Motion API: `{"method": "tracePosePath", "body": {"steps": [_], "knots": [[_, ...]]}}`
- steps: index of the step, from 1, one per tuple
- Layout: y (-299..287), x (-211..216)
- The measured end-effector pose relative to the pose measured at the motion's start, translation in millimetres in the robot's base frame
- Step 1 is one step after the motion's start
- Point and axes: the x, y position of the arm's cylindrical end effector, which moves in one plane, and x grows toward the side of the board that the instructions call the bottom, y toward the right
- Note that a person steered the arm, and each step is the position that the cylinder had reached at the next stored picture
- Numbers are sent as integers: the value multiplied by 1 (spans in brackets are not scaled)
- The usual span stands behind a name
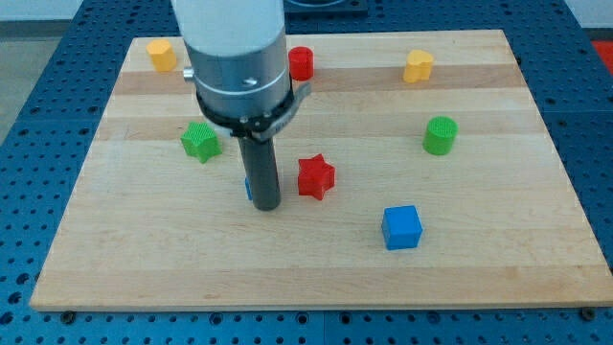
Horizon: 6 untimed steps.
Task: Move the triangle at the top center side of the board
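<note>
Blue triangle (248,188): almost wholly hidden behind the rod, only a blue sliver showing at the rod's left edge, just above my tip (265,205). Block sits touching the rod, on its left and far side. No gripper; the rod grasps nothing. Target, top centre of wooden board (536,240), lies toward the view's top from my tip; the red cylinder (302,62) sits there. Red star (315,177) just right of my tip. Green star (200,141) up-left. No containers present.
</note>
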Motion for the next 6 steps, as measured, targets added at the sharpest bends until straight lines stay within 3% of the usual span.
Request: {"method": "tracePosePath", "body": {"steps": [2,6], "knots": [[-19,-54],[-55,-56]]}}
